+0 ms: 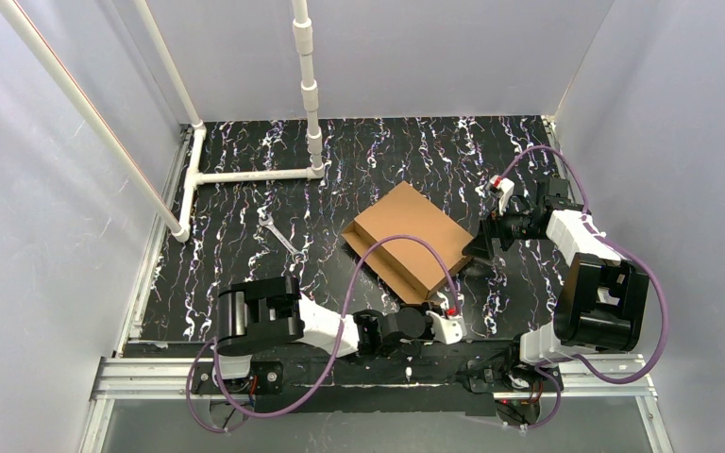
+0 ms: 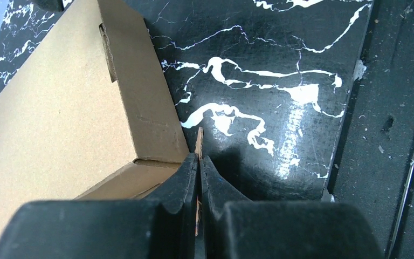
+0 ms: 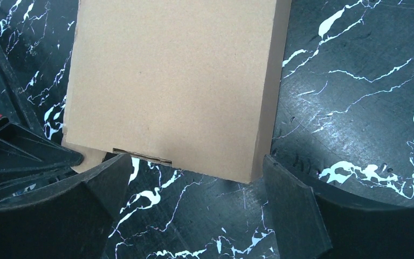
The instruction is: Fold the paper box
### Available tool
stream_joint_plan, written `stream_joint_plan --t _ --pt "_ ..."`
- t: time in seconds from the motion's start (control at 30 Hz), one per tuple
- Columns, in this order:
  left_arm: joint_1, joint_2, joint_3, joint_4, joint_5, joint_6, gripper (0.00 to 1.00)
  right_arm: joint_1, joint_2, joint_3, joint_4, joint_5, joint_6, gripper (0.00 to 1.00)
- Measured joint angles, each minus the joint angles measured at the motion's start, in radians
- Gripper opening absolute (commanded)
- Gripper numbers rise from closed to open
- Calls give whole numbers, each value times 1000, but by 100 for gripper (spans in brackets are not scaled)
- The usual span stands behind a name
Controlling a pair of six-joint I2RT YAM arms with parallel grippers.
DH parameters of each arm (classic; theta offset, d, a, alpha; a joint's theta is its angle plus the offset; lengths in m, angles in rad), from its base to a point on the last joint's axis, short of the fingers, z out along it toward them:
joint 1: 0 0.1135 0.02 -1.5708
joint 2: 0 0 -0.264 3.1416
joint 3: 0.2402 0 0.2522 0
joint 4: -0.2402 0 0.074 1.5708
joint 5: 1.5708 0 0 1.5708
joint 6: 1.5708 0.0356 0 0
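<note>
The paper box [image 1: 406, 238] is brown cardboard and lies slantwise in the middle of the black marbled table, lid down over the shallow tray. My left gripper [image 1: 450, 319] is at the box's near corner. In the left wrist view the left gripper [image 2: 199, 162] is shut on a thin cardboard flap [image 2: 198, 141] that sticks out beside the paper box [image 2: 59, 124] corner. My right gripper [image 1: 482, 247] stands open at the box's right end. In the right wrist view the right gripper [image 3: 194, 175] has its fingers either side of the paper box [image 3: 172, 81] edge, not touching it.
A metal wrench [image 1: 278, 236] lies on the table left of the box. A white pipe frame [image 1: 255, 175] stands at the back left. Grey walls close in the table on three sides. Part of the left arm [image 3: 11, 156] shows beside the right gripper's left finger.
</note>
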State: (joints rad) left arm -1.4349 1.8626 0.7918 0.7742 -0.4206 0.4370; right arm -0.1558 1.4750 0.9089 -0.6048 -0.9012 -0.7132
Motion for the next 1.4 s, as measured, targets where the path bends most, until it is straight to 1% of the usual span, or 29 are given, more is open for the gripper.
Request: stream_joint_plan --t 0.23,0.4,0.6,0.73,0.97,1.27,1.4 --pt "7 -27 -28 3 6 -27 0 0 0 0 0 -22 9 100" --pt "14 -55 -54 3 18 -52 0 0 8 0 13 -44 67 100" --pt "19 -68 -68 4 27 -70 0 0 131 12 8 -87 117 100" --pt "23 -81 -86 10 34 -78 0 -1 184 12 16 -92 164 100" --pt "27 -95 -111 27 47 -86 0 -2 212 11 84 -92 285 83" --pt "37 -127 -148 40 50 -119 0 -2 228 -1 150 -36 367 77" --pt "43 -144 -165 42 47 -144 0 -1 228 -11 164 -36 401 73"
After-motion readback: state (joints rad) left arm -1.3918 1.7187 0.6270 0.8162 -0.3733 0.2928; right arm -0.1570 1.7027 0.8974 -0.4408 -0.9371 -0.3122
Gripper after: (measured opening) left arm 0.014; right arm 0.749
